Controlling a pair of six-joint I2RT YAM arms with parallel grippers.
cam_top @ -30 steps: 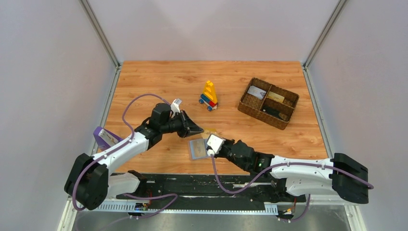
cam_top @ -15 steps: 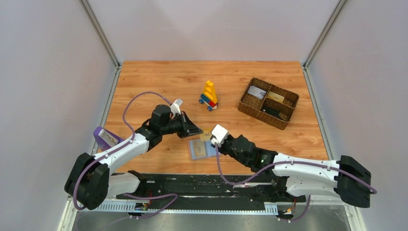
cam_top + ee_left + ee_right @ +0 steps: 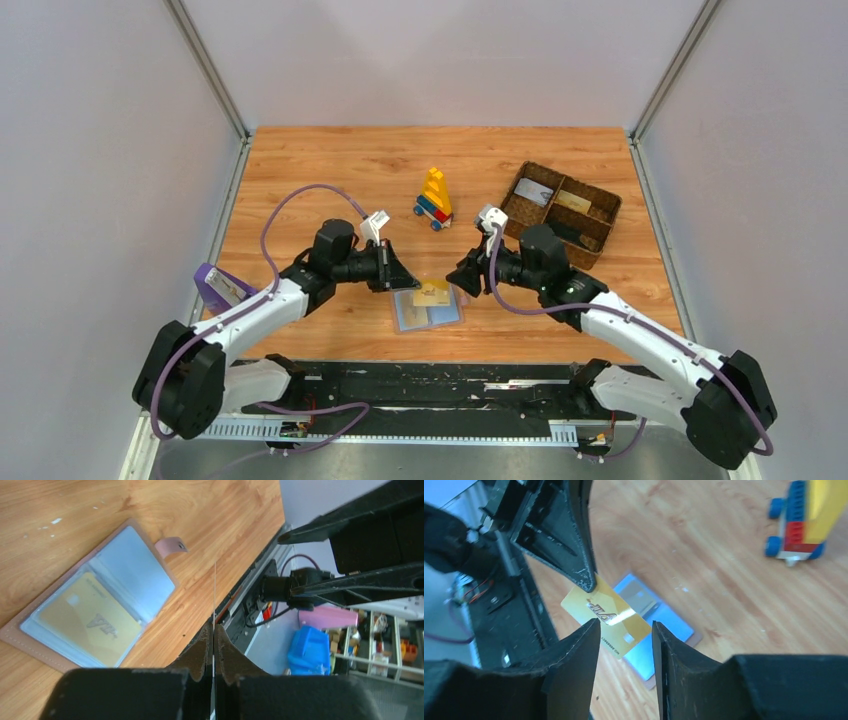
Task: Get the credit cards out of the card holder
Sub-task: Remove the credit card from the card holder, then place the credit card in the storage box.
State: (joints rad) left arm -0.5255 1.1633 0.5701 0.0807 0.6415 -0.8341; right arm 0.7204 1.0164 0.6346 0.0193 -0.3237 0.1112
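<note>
The light-blue card holder (image 3: 425, 312) lies open on the table between my grippers, also in the left wrist view (image 3: 132, 572) with its pinkish tab (image 3: 171, 545). My left gripper (image 3: 408, 279) is shut on a tan-gold card (image 3: 433, 293) and holds it flat well above the holder; the right wrist view shows the card (image 3: 606, 612) pinched by one corner. A second gold card (image 3: 87, 622) sits in a holder pocket. My right gripper (image 3: 462, 276) is open and empty, facing the held card from the right.
A brown woven basket (image 3: 605, 228) at the back right holds a greyish-white card (image 3: 533, 192), a tan card (image 3: 573, 201) and a black card (image 3: 566, 233). A toy of coloured bricks (image 3: 434, 198) stands behind the holder. A purple object (image 3: 215, 285) lies at the left edge.
My right gripper has left the holder and swung back and right, now facing the left gripper. The gold card has come out and hangs in my left gripper, which shifted slightly nearer.
</note>
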